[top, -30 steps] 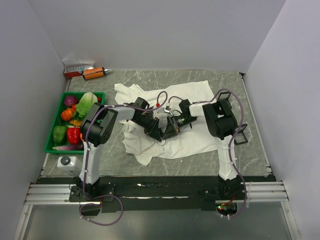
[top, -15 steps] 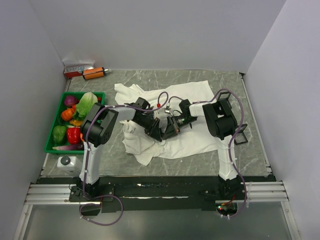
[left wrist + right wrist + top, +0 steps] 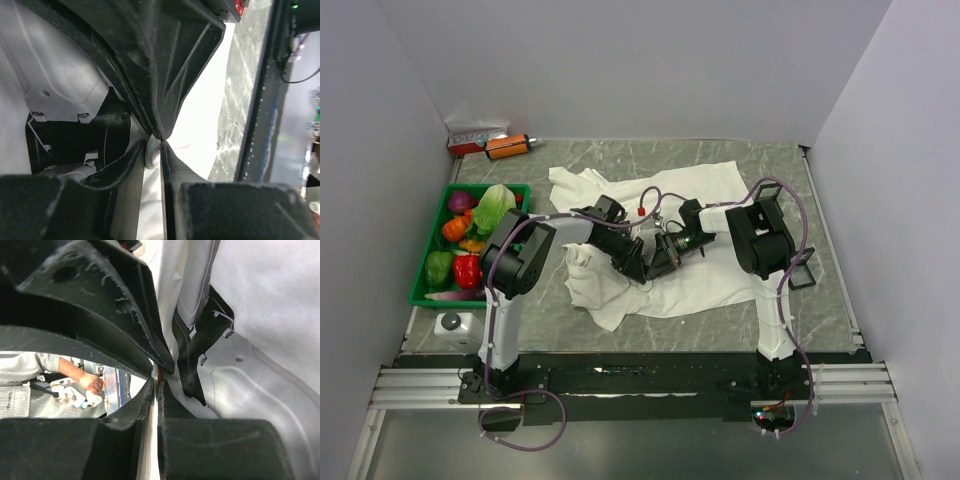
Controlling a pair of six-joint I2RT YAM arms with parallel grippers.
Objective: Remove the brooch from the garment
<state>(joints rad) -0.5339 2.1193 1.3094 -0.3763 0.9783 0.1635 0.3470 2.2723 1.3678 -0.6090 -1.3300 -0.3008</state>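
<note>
We are seeing both arms meeting over the middle of the garment (image 3: 720,190), which is lying rumpled across the worktop (image 3: 830,300), and the two tools are facing each other tip to tip. The right tool (image 3: 157,382) is pressing shut on a thin orange sliver that we are taking for the brooch (image 3: 158,372); it is sitting right at the fingertips, against the white cloth, too slim to make out further. The left tool (image 3: 154,145) is holding its jaws narrow just opposite, with a pale rim (image 3: 149,152) and some cloth showing between the tips, but we cannot tell whether it is truly gripping anything. We are judging the task to be about midway: the brooch is being pinched, yet it is not looking free, since cloth is crowding the tips in both wrist views. What is left is drawing it clear of the cloth and setting it down. At the left of the worktop a green tray (image 3: 468,188) is holding only produce: a lettuce (image 3: 495,205), an onion (image 3: 460,200), an orange fruit (image 3: 455,228), a green pepper (image 3: 439,268) and a red pepper (image 3: 467,270). The brooch is not lying in it. Beyond the tray, at the far left corner, a box (image 3: 475,134) and an orange-and-black cylinder (image 3: 507,147) are lying side by side.
</note>
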